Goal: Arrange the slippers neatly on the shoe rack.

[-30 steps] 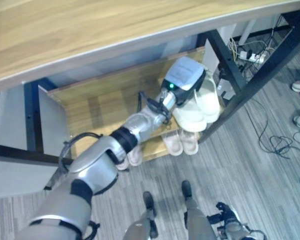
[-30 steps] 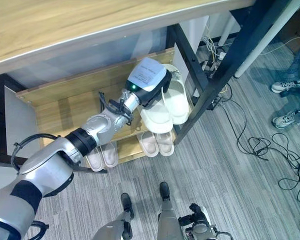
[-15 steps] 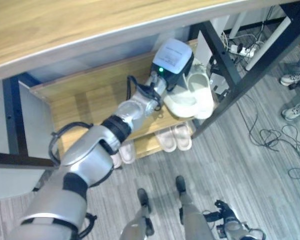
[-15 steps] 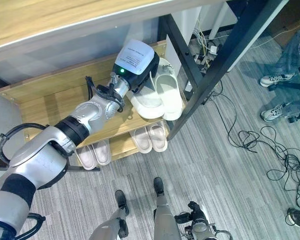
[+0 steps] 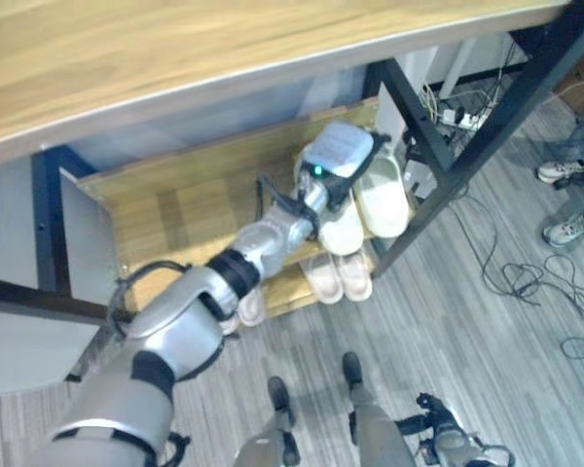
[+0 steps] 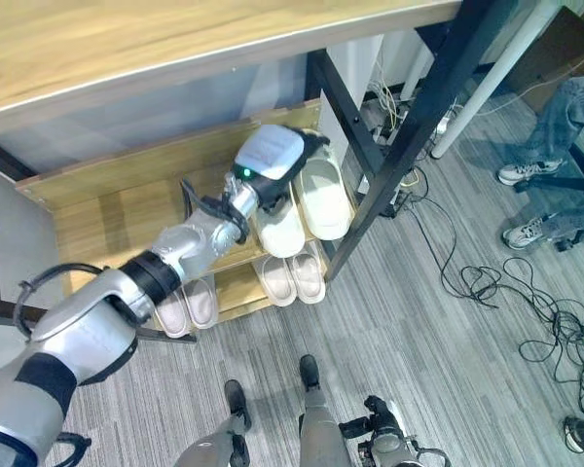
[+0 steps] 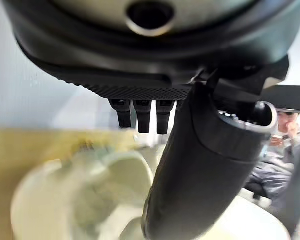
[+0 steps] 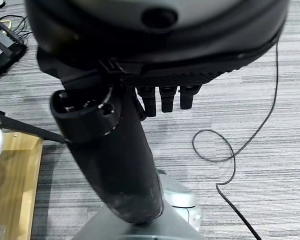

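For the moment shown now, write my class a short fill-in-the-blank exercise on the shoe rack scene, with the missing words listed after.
1. The left hand reaches over the cream slippers on the rack's ____ shelf.
2. The pink slippers sit on the ____ shelf.
3. The shoe rack stands under a wooden ____.
4. The right hand hangs over the grey ____.

Missing words: upper; lower; table; floor
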You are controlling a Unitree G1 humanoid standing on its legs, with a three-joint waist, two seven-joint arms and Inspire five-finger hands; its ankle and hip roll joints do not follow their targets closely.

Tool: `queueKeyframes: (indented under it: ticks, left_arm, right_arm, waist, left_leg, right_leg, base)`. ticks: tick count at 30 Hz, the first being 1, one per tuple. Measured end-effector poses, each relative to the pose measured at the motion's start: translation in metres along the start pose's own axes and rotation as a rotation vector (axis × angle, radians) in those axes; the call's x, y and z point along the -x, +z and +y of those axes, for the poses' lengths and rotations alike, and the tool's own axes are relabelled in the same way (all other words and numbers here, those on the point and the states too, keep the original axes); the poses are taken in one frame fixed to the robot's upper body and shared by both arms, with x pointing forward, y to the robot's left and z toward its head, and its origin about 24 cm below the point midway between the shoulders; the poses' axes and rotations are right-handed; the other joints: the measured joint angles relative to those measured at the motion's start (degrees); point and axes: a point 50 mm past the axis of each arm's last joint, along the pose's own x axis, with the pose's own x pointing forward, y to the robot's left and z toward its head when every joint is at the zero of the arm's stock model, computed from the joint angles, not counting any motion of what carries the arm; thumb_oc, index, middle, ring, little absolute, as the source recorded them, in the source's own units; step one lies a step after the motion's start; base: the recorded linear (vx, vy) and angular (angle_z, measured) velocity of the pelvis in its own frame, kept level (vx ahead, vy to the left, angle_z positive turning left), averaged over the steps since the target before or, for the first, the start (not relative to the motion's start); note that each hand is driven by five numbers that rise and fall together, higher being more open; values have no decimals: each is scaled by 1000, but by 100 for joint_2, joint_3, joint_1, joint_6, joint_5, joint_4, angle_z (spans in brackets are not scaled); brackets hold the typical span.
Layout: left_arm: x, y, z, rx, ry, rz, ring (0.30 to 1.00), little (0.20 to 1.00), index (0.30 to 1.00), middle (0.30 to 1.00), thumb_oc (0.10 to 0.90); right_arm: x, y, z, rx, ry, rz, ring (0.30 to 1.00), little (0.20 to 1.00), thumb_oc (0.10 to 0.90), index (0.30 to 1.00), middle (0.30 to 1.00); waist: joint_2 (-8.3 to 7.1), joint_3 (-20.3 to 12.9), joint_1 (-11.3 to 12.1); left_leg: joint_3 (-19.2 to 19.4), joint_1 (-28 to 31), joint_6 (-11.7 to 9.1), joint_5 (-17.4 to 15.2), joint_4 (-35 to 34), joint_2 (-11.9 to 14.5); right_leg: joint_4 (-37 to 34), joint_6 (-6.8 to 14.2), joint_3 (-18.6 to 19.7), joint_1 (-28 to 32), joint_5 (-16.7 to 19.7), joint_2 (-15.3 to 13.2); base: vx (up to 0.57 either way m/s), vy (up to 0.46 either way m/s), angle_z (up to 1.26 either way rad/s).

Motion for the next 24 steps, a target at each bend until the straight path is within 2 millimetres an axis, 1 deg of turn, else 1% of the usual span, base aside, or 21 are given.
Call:
queueKeyframes:
  ticks: [3,5,6,7,12,18,21,23,24]
  left_arm:
    - [3,2,-8,119,-6,32,900,900,900,900,800]
    - [4,3,-11,142,-17,37,900,900,900,900,800]
    - [4,4,-12,171,-29,38,900,900,900,900,800]
    - [4,4,-12,177,-32,40,900,900,900,900,800]
    - [3,5,-9,172,-23,28,900,900,900,900,800]
    - [4,3,-3,163,-4,9,900,900,900,900,800]
    - [5,4,3,159,18,-15,900,900,900,900,800]
    - [5,4,5,149,21,-22,900,900,900,900,800]
    - [5,4,5,144,22,-25,900,900,900,900,800]
  right_arm:
    - [0,-2,1,0,3,13,900,900,800,900,900]
    - [1,-3,1,1,3,19,900,900,800,900,900]
    - [0,-4,-1,4,-2,27,900,900,800,900,900]
    - [0,-5,-1,4,-2,30,900,900,800,900,900]
    - [1,-10,-1,9,6,53,900,900,800,900,900]
    - [2,-13,-2,7,5,63,900,900,800,900,900]
    - [2,-13,-2,3,4,62,900,900,800,900,900]
    - [1,-13,-1,3,8,65,900,900,800,900,900]
    - [2,-16,-1,3,9,71,900,900,800,900,900]
  waist:
    - [42,-24,12]
    - [84,-64,8]
    - [142,-97,6]
    - [153,-103,0]
    - [181,-121,-19]
    - [204,-138,-15]
    - [210,-144,-7]
    - [213,-146,1]
    - [242,-184,0]
  left_leg:
    - [-25,132,-4,-4,0,4]
    - [-37,158,-10,-14,0,5]
    - [-54,167,-8,-12,0,2]
    - [-58,187,-3,-9,0,6]
    - [-107,338,17,-4,-1,20]
    - [-117,355,-22,-16,-1,16]
    - [-119,359,-24,-14,0,19]
    - [-121,413,-18,-16,0,17]
    - [-134,455,-4,-26,-1,20]
  right_leg:
    - [-58,-33,-28,169,-12,-2]
    - [-85,-33,-38,215,-13,-1]
    - [-97,-38,-56,240,-2,-3]
    - [-102,-40,-64,267,5,0]
    - [-148,-41,-126,461,4,5]
    - [-183,-36,-137,498,-6,-6]
    - [-192,-17,-141,507,-21,-7]
    - [-203,-52,-146,565,8,-6]
    - [-222,-51,-159,628,9,-5]
  base:
    - [4,-6,1]
    - [1,-24,4]
    - [-2,-16,4]
    - [-3,-29,5]
    - [-6,-19,4]
    - [0,0,0]
    - [0,0,0]
    - [0,0,0]
    - [36,-11,3]
